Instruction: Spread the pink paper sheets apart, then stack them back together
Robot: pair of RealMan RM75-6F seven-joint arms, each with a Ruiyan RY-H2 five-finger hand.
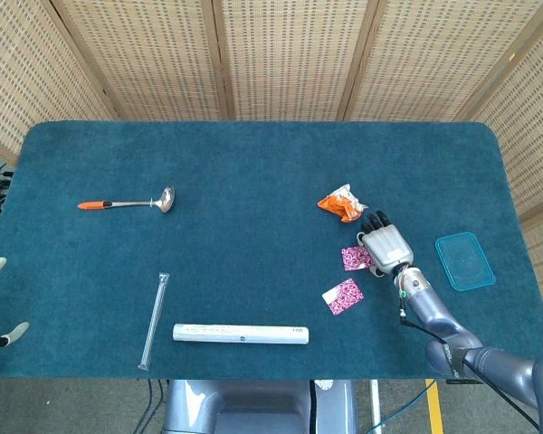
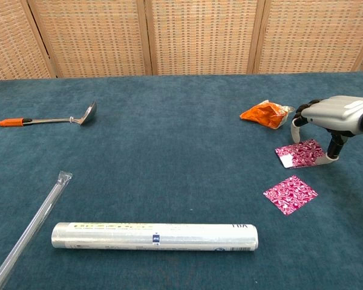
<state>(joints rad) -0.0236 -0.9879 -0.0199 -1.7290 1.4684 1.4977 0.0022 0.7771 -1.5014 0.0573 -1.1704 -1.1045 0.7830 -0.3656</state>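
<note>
While the right robot hand arches, fingers down and holding it, over one pink sheet, another sheet lies apart, so restacking seems left.

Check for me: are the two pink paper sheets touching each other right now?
Apart. The chest view shows bare blue table between the upper pink sheet, under the right hand, and the lower pink sheet; the head view shows the same gap.
</note>
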